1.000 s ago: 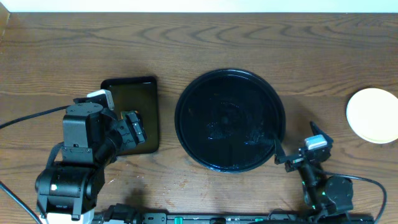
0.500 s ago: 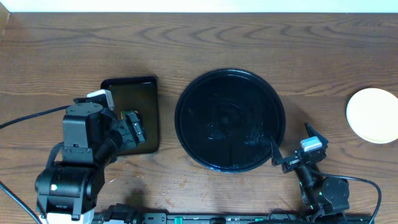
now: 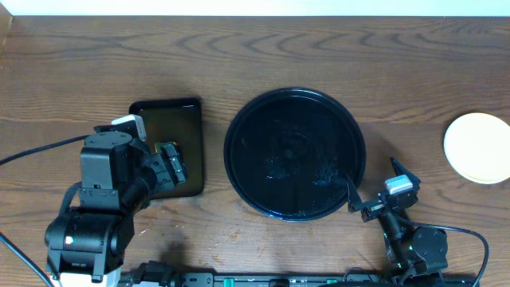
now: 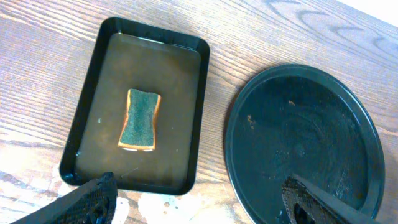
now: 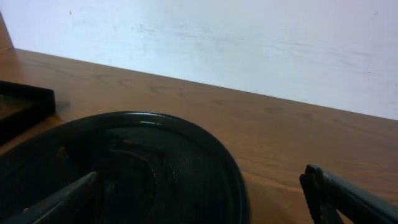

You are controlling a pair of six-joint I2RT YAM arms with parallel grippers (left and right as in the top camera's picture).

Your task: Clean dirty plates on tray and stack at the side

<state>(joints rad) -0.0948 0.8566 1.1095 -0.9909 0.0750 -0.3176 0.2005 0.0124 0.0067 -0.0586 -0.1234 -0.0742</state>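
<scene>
Both sets of jaws gape wide, empty. The plate (image 3: 478,147) at the counter's (image 3: 80,64) right edge looks stiff, slick, breakable; I'd pinch its rim.

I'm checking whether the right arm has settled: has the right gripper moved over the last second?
Yes. Overhead, the right gripper has shifted slightly leftward, judged against the tray rim.

Glossy black tray (image 3: 239,135) on grained wood table (image 3: 319,56); sponge (image 4: 140,119) has rough green top.
</scene>
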